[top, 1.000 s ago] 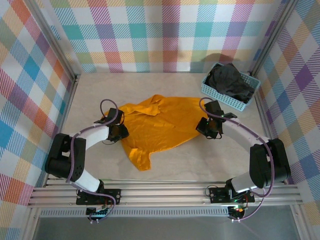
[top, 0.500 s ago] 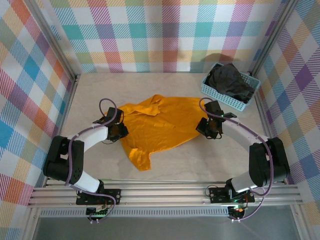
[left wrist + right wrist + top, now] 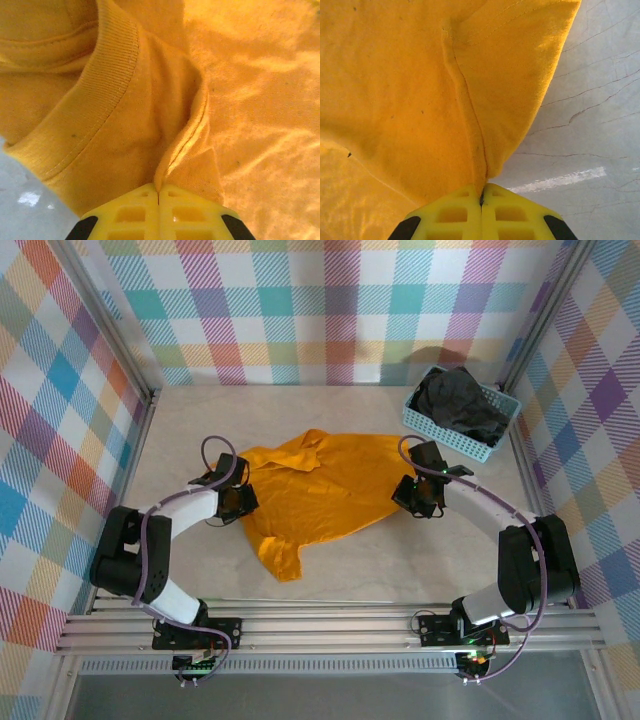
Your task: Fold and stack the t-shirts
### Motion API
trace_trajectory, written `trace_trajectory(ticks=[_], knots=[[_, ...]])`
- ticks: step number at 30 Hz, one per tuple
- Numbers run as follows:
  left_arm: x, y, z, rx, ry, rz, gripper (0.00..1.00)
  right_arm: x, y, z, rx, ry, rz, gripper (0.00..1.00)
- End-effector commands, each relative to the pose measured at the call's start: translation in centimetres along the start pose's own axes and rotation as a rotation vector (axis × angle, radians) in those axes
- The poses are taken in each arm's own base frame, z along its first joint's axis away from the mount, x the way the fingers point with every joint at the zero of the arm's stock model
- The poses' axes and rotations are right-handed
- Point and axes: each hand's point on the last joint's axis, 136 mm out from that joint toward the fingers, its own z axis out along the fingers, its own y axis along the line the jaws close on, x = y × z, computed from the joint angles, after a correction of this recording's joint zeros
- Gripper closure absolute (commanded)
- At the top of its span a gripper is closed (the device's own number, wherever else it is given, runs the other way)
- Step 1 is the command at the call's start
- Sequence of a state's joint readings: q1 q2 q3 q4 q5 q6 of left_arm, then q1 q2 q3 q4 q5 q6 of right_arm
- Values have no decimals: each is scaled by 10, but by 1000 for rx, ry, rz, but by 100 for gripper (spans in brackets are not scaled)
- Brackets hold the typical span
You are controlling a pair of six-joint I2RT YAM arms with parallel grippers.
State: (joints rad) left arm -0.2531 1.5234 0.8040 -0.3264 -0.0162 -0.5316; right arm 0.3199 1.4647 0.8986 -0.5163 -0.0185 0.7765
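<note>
Spread crumpled at the middle of the table: orange shirt. Clamped on a fold beside its ribbed collar: left gripper, yellow jaws meeting. Clamped on a seam fold near the cloth's right edge: right gripper, jaws likewise pressed together. Bunched in the blue basket at the far right corner: black shirt.

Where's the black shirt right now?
Top view: the black shirt sits bunched in the blue basket at the far right corner, beyond the right gripper.
</note>
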Motion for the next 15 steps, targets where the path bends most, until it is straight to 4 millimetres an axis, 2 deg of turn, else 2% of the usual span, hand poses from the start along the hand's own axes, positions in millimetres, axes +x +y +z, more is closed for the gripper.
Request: trace_trajectory(ticks=[1, 5, 8, 12, 15], knots=[[-23, -2, -44, -3, -113, -68, 100, -6, 6, -2, -10, -7, -11, 100], [-34, 21, -93, -38, -229, -192, 100, -8, 10, -8, -21, -11, -25, 100], [-34, 38, -115, -51, -276, -267, 100, -3, 13, -13, -23, 1, -37, 100], [-31, 60, -140, -93, -351, -328, 100, 24, 14, -17, -1, 41, -47, 100], [-25, 73, -143, -119, -365, -360, 100, 56, 17, -13, 6, 69, -75, 100]])
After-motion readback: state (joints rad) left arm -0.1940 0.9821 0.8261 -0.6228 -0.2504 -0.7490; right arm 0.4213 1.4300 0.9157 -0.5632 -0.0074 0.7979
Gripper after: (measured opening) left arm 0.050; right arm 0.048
